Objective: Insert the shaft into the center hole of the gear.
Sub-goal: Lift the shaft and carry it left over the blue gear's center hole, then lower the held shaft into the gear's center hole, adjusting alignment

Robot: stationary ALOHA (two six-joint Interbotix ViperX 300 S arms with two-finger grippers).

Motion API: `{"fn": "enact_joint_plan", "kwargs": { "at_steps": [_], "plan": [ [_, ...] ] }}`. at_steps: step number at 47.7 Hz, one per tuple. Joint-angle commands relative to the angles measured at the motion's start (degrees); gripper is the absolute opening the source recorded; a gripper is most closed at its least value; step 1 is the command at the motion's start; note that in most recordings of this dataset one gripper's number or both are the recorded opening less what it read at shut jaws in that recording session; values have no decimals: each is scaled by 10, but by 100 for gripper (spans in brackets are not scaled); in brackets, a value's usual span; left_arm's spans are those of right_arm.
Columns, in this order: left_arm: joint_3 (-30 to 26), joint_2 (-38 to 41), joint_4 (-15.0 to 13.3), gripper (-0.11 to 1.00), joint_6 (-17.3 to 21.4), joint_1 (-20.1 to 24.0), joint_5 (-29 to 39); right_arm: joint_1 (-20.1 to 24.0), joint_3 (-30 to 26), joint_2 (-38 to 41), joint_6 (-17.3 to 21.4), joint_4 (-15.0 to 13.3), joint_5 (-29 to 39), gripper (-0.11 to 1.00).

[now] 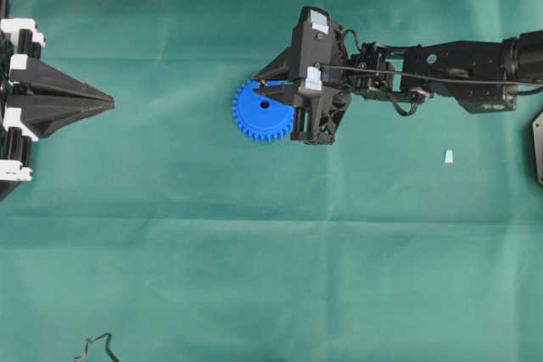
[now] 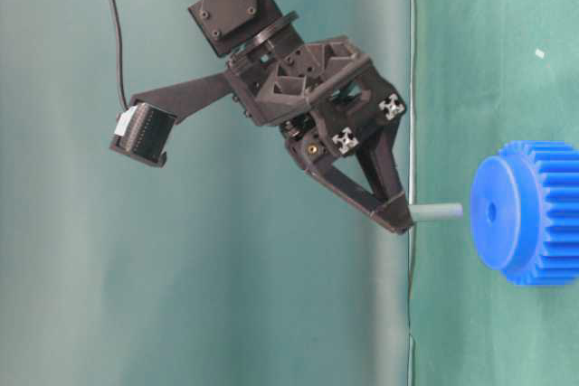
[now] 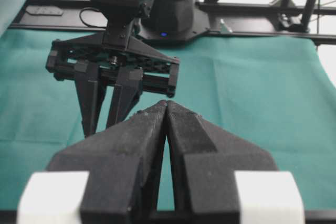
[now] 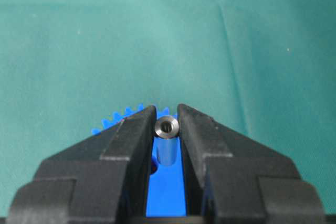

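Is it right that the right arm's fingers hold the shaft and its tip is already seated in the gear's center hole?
Not seated. The table-level view shows the shaft, clamped in the right gripper, with its tip short of the gear; a gap remains before the center hole. The hold itself is right.

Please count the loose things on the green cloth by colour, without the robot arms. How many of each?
Blue: 1, the gear
Silvery-grey: 1, the shaft, held in the right gripper
Pale whitish: 1, a small block
Total: 3
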Motion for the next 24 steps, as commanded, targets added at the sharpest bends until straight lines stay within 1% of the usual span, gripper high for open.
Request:
{"fn": "enact_joint_plan", "kwargs": {
  "at_steps": [1,11,19,24],
  "plan": [
    [-16,4,1,0,0,-1,-3,4,-14,-15,3,0,-5,19],
    [-16,4,1,0,0,-1,-3,17,-14,-1,4,4,-12,19],
    [-16,4,1,0,0,-1,-4,18,-13,20,8,13,-22,20],
    [-16,4,1,0,-1,-1,-3,18,-11,29,14,13,-27,20]
  ]
}}
